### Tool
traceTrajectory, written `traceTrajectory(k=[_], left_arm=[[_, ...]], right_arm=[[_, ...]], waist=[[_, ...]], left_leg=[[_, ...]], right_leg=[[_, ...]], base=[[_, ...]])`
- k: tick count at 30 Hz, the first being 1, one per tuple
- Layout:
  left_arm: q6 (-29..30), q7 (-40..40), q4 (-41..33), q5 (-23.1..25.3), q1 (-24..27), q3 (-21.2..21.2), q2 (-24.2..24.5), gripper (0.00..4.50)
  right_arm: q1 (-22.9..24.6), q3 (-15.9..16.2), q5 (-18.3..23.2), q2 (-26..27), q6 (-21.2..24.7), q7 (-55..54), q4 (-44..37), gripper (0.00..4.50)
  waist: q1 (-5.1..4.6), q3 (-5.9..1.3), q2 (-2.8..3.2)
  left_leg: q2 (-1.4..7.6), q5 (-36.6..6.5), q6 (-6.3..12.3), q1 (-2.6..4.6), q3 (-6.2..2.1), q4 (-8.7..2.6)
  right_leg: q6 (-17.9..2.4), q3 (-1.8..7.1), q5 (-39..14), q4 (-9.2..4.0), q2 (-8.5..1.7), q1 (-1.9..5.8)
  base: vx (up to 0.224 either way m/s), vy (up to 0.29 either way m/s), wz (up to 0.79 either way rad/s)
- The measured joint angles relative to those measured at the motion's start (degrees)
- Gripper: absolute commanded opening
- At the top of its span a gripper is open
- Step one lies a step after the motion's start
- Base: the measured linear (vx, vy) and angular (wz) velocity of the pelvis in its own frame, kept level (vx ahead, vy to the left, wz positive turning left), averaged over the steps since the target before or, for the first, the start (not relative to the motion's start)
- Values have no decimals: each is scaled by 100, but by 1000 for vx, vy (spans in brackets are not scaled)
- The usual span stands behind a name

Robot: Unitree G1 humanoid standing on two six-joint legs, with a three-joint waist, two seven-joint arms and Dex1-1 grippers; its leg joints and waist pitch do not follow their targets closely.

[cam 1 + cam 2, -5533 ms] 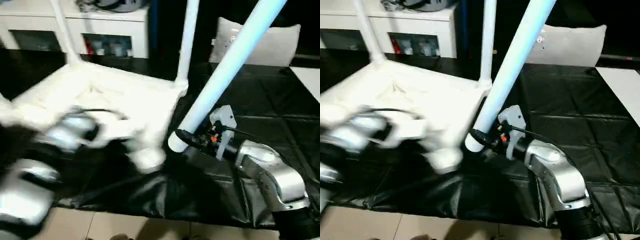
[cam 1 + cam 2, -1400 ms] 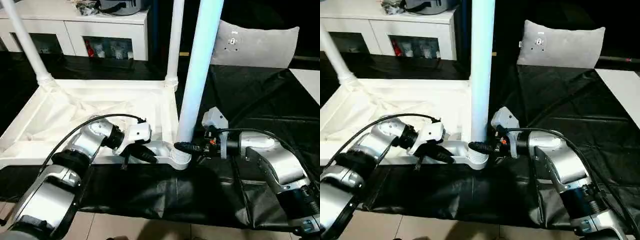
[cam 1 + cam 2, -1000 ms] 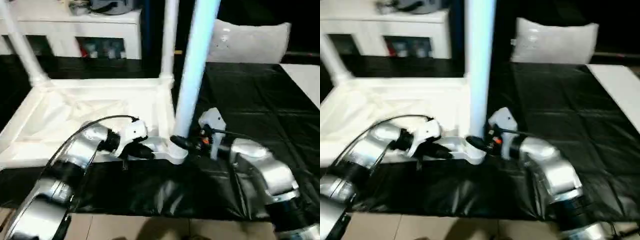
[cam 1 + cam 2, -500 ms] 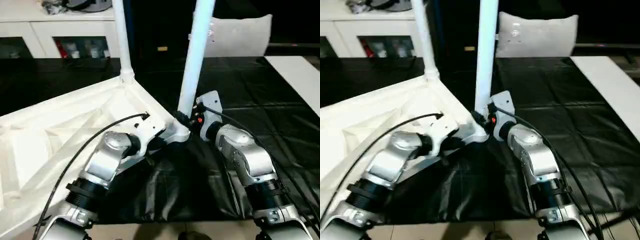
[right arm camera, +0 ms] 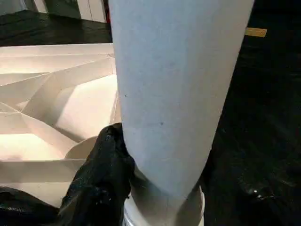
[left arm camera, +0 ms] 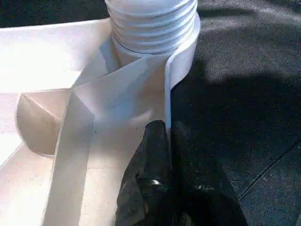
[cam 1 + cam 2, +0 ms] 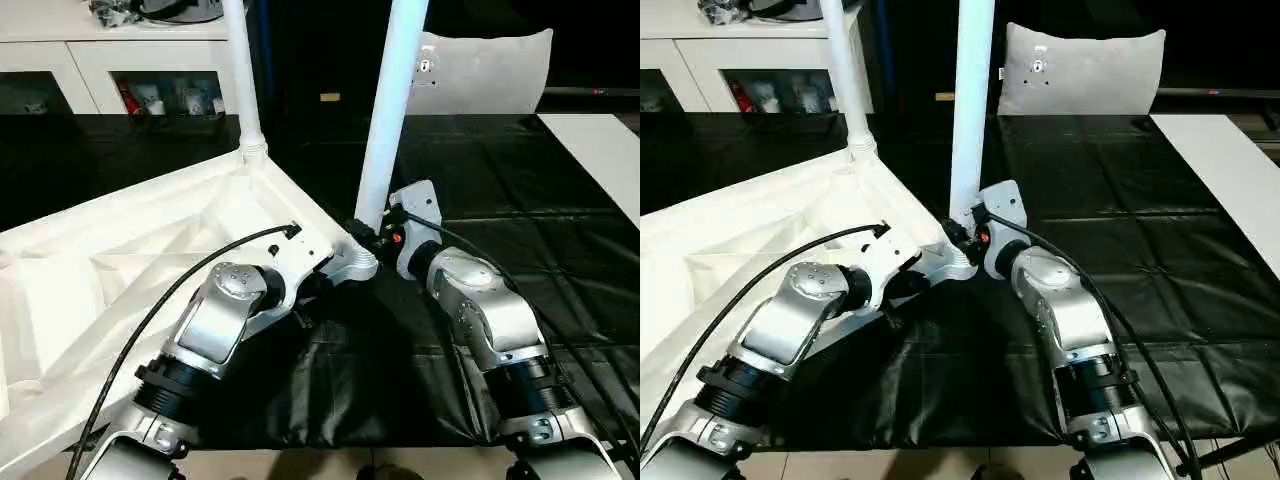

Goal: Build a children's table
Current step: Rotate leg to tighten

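White leg (image 7: 390,110) in corner socket (image 6: 150,28)

A: Anyone able to read anything off these shots? Logos, part numbers, stickers?

B: Nope, nothing legible anywhere. The grey cushion (image 7: 485,70) at the back has a small tag or patch on it, but whatever's printed there is too tiny to make out. The cabinet (image 7: 120,60) has some colourful stuff behind its glass doors, and if there's packaging text in there, it can't be read.

A: What about the white plastic itself, any moulded marks?

B: The close-up views show plain white ribs and a threaded leg end, no lettering or numbers visible on them.
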Motion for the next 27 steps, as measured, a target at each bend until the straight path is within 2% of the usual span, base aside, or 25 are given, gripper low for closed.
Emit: traceTrajectory(k=[2, 3, 4, 5, 8, 9, 16, 22, 26, 27], left_arm=[[-3, 2, 0, -5, 0, -1, 4, 0], [-4, 19, 1, -21, 0, -1, 5, 0], [-5, 29, 2, -33, 0, -1, 6, 0], [-9, 37, 6, -45, 0, -1, 8, 0], [-83, 45, 25, -99, 2, -37, 18, 0], [-134, 37, 26, -124, 0, -45, 40, 0], [-275, 31, 115, -200, -31, -53, 79, 0], [-390, 33, 194, -210, -93, -55, 172, 0], [-619, -39, 290, -231, -121, -67, 357, 0], [-685, -66, 324, -232, -129, -64, 402, 0]], right_arm=[[10, -8, 6, 5, -3, 0, 0, 186], [17, -12, 9, 4, -3, 0, 0, 221], [20, -15, 9, 4, -3, 1, 0, 221], [27, -18, 9, 4, -4, 1, 1, 257], [158, -18, 3, 8, -20, -11, 234, 277], [176, -31, 3, 4, -42, -11, 224, 277], [321, -5, -11, -79, -47, 36, 229, 350], [537, 1, -5, -196, 66, 141, 186, 392], [872, 4, 11, -428, 167, 320, 34, 416], [933, -10, 24, -500, 180, 361, -20, 436]], waist=[[-1, 0, 0], [0, 0, 0], [1, 0, 0], [2, 0, 0], [38, 2, 3], [41, 8, 21], [62, 8, 24], [73, 10, 30], [114, 12, 32], [128, 12, 32]], left_leg=[[0, 0, 0, 0, 1, 0], [0, 0, 0, 0, 2, 0], [0, 0, 0, 0, 3, 0], [0, 0, 0, 0, 3, 0], [-1, 0, 0, -10, 4, 2], [-2, 0, 0, -22, 7, 5], [-2, 1, 1, -46, 8, 9], [4, 2, 1, -80, 5, 27], [6, 2, 2, -90, 4, 35], [6, 2, 2, -91, 4, 36]], right_leg=[[-1, 0, 1, 0, 0, 0], [-1, 0, 2, 0, 0, 0], [-3, 0, 3, 0, 0, 0], [-3, 0, 3, 0, 0, 0], [-5, -4, 5, 0, -1, -2], [-9, -1, 8, 0, -4, -12], [-40, -8, 31, 3, -4, -29], [-43, -20, 38, 6, -3, -52], [-43, -24, 39, 6, -3, -58], [-44, -24, 39, 6, -3, -58]], base=[[0, 0, 0], [0, 0, 0], [0, 0, 0], [0, 0, 0], [0, 0, 0], [0, 0, 0], [0, 0, 0], [0, 0, 0], [0, 0, 0], [0, 0, 0]])
